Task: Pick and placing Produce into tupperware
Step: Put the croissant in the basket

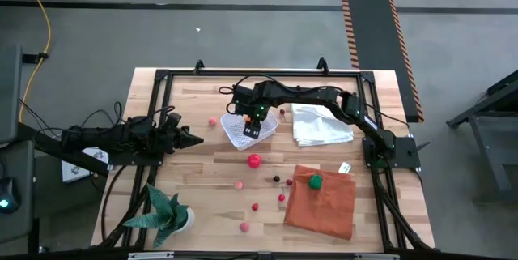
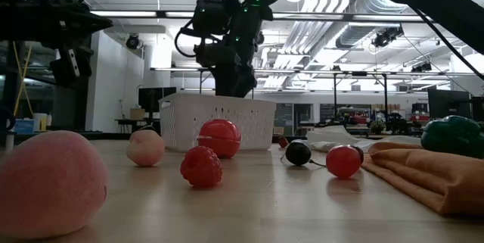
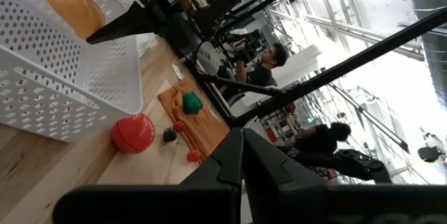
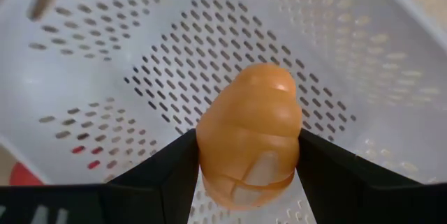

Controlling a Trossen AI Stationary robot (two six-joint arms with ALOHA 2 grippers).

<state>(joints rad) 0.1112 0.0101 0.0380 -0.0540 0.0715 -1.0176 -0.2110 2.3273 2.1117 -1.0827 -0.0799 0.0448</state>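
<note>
The white perforated tupperware (image 1: pixel 239 134) stands at the table's far middle. My right gripper (image 1: pixel 253 122) hangs over it, shut on an orange piece of produce (image 4: pixel 250 137), which also shows above the tub wall (image 3: pixel 77 11). Loose produce lies on the wood: a red ball (image 1: pixel 254 161), pink balls (image 1: pixel 213 121) (image 1: pixel 244 227), small dark ones (image 1: pixel 276 178), and a green piece (image 1: pixel 314 181) on the orange cloth. My left gripper (image 1: pixel 194 139) waits shut at the table's left, pointing level toward the tub. My right gripper pinches the orange piece by its two opposite sides (image 4: pixel 209 147) between its two fingers (image 4: pixel 328 168). The fingers come from above, pointing steeply down into the tub. The piece hangs clear above the tub's perforated floor (image 4: pixel 167 63).
A white cloth (image 1: pixel 320 124) lies right of the tub and an orange cloth (image 1: pixel 322 202) at the near right. A green spiky potted plant (image 1: pixel 166 211) stands at the near left. Black frame rails (image 1: pixel 259 72) edge the table. People (image 3: pixel 269 63) show beyond it.
</note>
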